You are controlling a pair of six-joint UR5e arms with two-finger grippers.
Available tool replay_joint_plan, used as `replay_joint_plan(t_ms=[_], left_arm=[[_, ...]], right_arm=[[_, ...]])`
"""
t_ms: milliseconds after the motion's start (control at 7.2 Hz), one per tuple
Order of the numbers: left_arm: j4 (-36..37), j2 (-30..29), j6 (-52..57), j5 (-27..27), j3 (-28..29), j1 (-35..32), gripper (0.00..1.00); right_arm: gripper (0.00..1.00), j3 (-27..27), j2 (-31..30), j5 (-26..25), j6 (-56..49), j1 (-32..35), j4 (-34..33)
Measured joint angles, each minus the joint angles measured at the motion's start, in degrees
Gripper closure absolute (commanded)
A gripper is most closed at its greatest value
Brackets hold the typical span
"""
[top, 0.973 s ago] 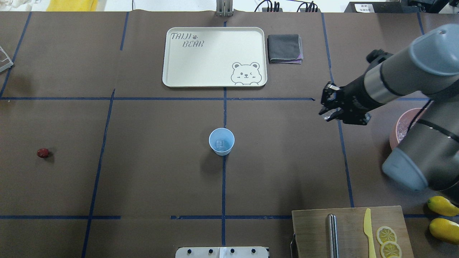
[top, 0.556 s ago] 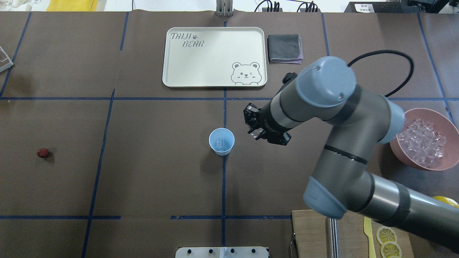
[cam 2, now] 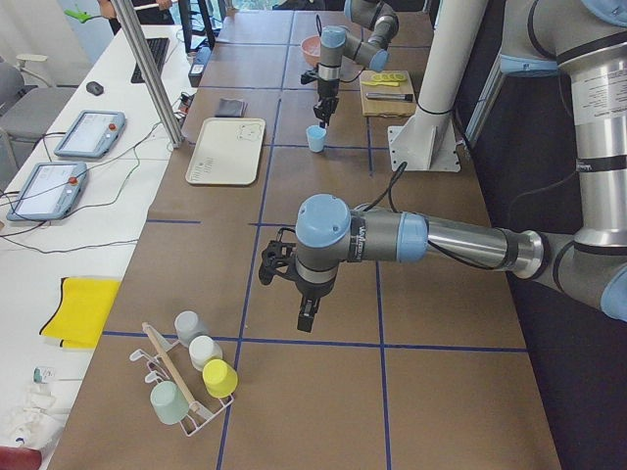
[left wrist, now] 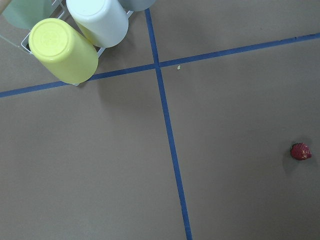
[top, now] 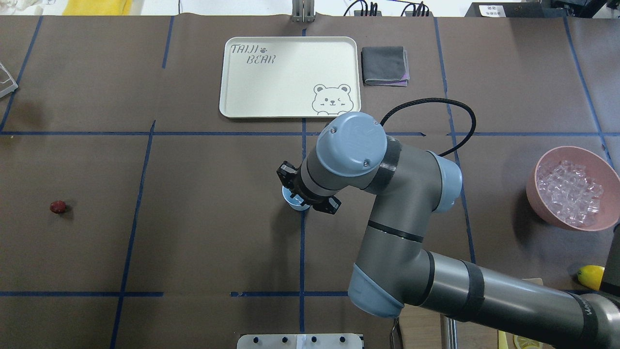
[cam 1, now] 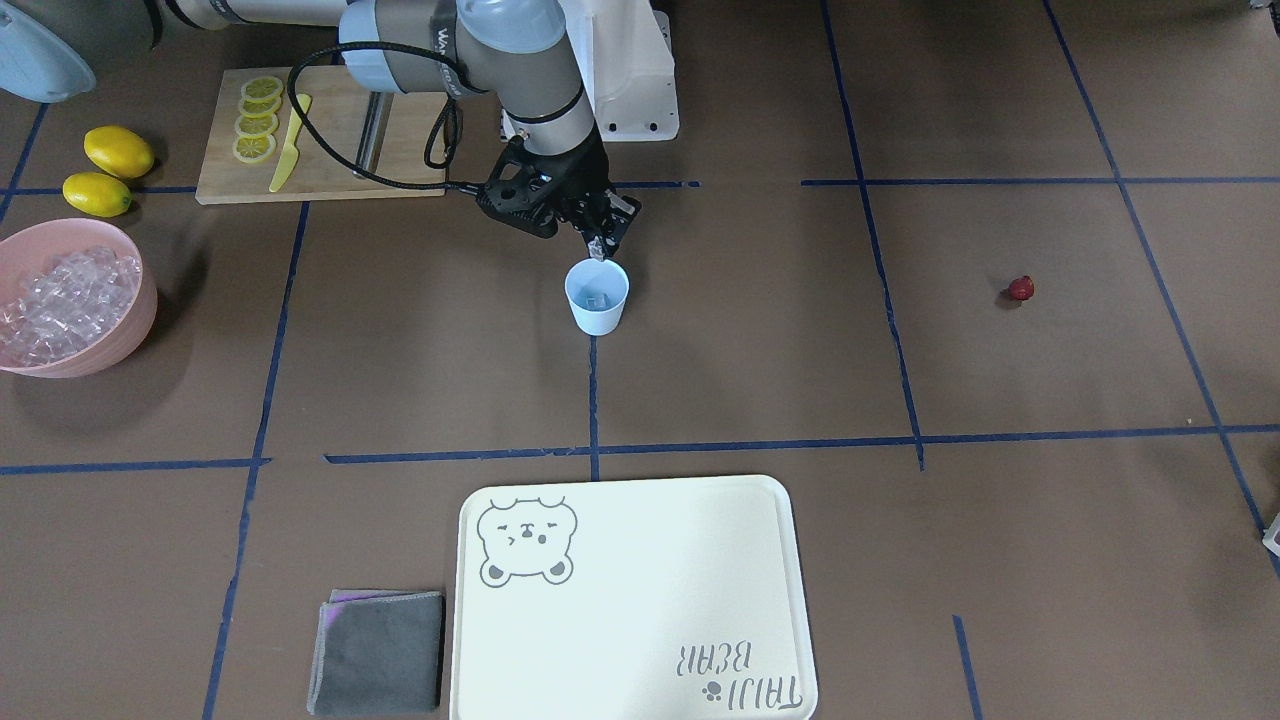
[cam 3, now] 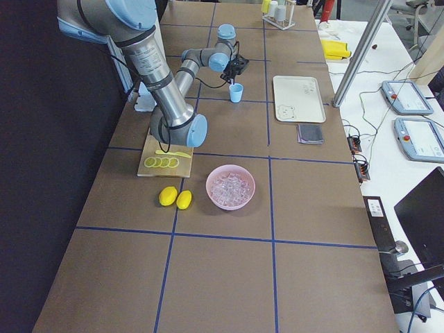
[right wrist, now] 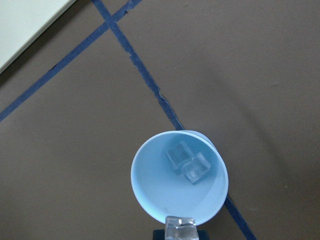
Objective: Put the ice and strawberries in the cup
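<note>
We show the right gripper pinching an ice cube just above the cup, w/ two cubes inside; strawberry, well apart, not yet done. Left gripper: empty.

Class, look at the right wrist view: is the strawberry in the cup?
No, the cup holds only ice, two cubes; the strawberry lies far off.

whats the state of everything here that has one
cup, upright, two ice cubes inside
right pincer, shut on held ice cube, above cup rim
strawberry, lying loose, ungrasped
pink bowl, heaped with ice
left pincer, empty
</note>
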Motion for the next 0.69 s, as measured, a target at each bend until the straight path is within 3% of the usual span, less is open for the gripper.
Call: replay_joint_plan(t_ms=[278,417,556,695], left_arm=[[0.03,0.02,0.0,0.02,0.13,0.0,0.0],[0.03,0.03,0.0,0.02,0.17,0.0,0.0],[0.03,0.03,0.0,0.02,0.19,0.0,0.0],[0.03,0.03,0.0,0.02,0.23,0.0,0.0]], right_arm=[[0.95,-0.68,0.31,-2.17,-0.32,-0.07,0.01],[0.82,-1.06,0.31,-3.31,-0.37,-0.09,0.03],[0.44,-1.45,0.39,-3.98,-0.37,-0.12,0.05],[0.28,-1.65,0.42,-4.35,-0.37,-0.15,0.05]])
